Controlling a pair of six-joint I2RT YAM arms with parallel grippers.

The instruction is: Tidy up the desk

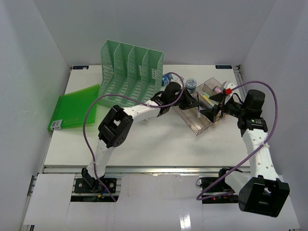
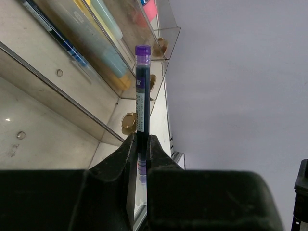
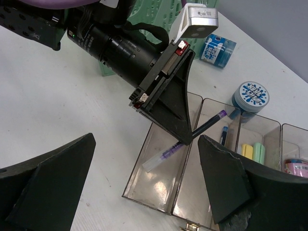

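My left gripper [image 1: 192, 102] is shut on a dark pen [image 2: 141, 96] with a purple cap, and holds it slanted over the clear tiered tray [image 1: 199, 126] on the white desk [image 1: 159, 144]. In the right wrist view the pen [image 3: 207, 125] crosses the divider between the tray's [image 3: 159, 187] two lowest compartments, its clear end over the lowest one. I cannot tell whether it touches the tray. My right gripper [image 1: 214, 109] is open and empty, and hovers well above the tray. The left wrist view shows the left gripper [image 2: 141, 139] clamped on the pen's lower half.
A green mesh file rack [image 1: 130, 72] stands at the back, with a green folder [image 1: 74, 107] flat at the left. Two blue-labelled jars, one upright and one on its side [image 3: 217, 49], sit behind the tray. Highlighters [image 3: 252, 151] and a blue pen lie in the upper compartments.
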